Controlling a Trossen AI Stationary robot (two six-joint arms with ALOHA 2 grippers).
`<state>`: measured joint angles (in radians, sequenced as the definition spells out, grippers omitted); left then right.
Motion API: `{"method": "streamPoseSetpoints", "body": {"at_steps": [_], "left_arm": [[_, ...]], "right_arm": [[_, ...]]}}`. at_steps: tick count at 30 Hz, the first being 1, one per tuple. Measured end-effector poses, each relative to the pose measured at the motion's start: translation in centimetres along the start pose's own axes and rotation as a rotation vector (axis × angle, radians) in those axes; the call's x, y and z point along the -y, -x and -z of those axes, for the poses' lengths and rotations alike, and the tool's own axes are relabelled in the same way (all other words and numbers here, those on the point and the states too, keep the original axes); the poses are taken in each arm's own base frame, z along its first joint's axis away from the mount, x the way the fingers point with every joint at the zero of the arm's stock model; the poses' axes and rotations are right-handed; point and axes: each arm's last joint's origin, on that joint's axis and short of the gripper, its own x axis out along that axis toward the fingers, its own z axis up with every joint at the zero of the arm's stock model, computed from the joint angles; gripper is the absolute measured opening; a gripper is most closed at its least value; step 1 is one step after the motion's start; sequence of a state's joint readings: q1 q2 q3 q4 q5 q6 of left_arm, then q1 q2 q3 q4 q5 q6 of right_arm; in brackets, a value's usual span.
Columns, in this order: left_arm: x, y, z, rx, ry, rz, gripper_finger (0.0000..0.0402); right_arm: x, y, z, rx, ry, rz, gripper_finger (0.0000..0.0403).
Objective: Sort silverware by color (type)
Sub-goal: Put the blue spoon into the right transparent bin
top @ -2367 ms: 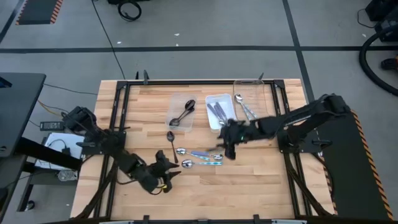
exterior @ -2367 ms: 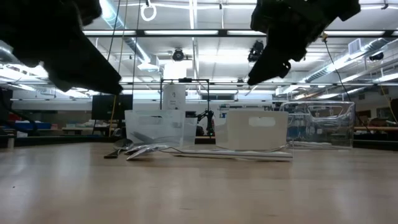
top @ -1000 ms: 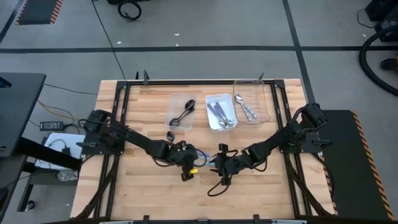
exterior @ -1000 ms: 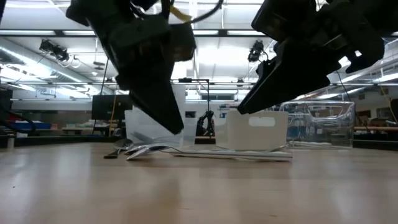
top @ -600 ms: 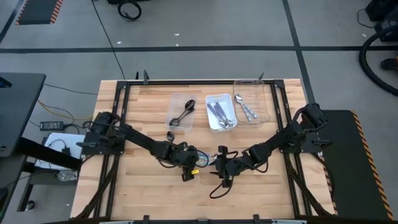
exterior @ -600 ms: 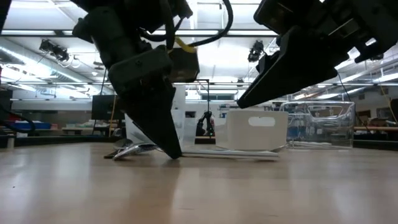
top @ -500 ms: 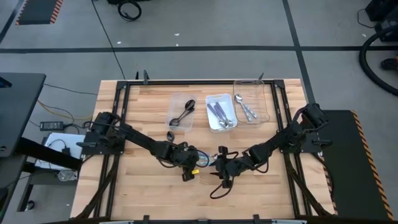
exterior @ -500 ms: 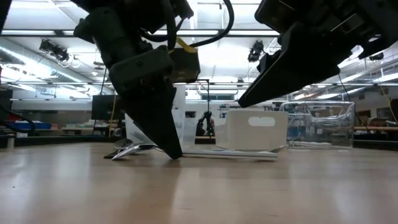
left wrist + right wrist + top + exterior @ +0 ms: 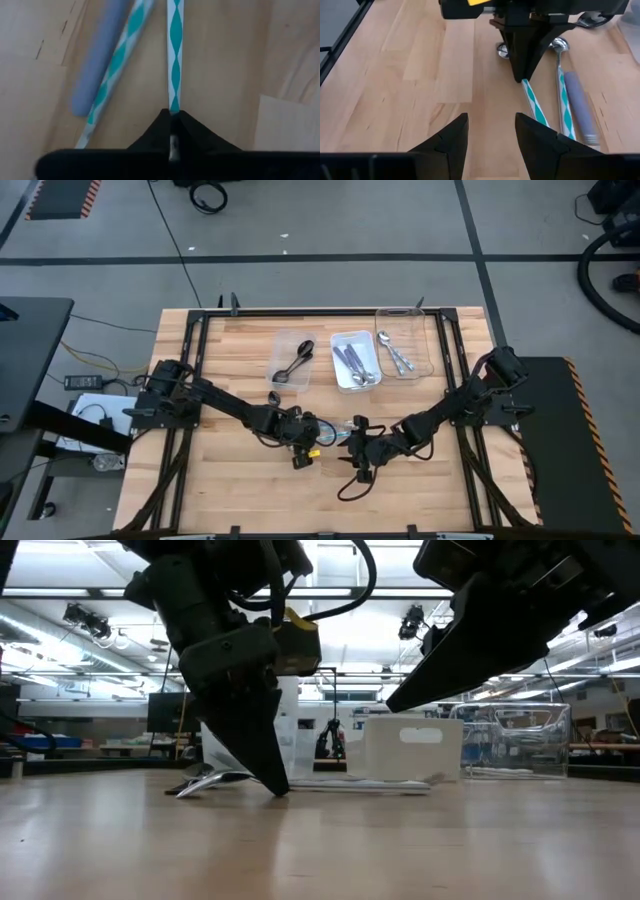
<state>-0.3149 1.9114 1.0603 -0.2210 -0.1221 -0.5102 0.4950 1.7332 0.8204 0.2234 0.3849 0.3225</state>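
Matt wooden table [image 9: 420,490]; shiny metal spoon bowls [image 9: 559,45].

Left gripper [image 9: 173,131] hides the near end of the teal-and-white patterned spoon handle [image 9: 175,55] — bowl cut off by frame edge; neighbouring lilac handle [image 9: 101,55] blurred.

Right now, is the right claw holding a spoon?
No, the right gripper hangs open and empty above the table, short of the teal-patterned spoon.
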Motion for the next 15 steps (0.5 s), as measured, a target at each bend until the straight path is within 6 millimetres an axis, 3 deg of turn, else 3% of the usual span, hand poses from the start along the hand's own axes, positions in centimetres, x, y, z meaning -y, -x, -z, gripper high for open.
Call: {"method": "streamPoseSetpoints", "body": {"at_steps": [10,15], "left_arm": [[1.0,0.8,-1.1,-0.085,-0.047,0.066,0.0020],[1.6,1.8,-2.2,-0.109,-0.087,0.054,0.0020]], "right_arm": [[-0.1,0.1,0.2,-0.014,-0.030,0.015,0.0172],[-0.1,1.4,0.1,-0.027,-0.019,0.085,0.0168]]}}
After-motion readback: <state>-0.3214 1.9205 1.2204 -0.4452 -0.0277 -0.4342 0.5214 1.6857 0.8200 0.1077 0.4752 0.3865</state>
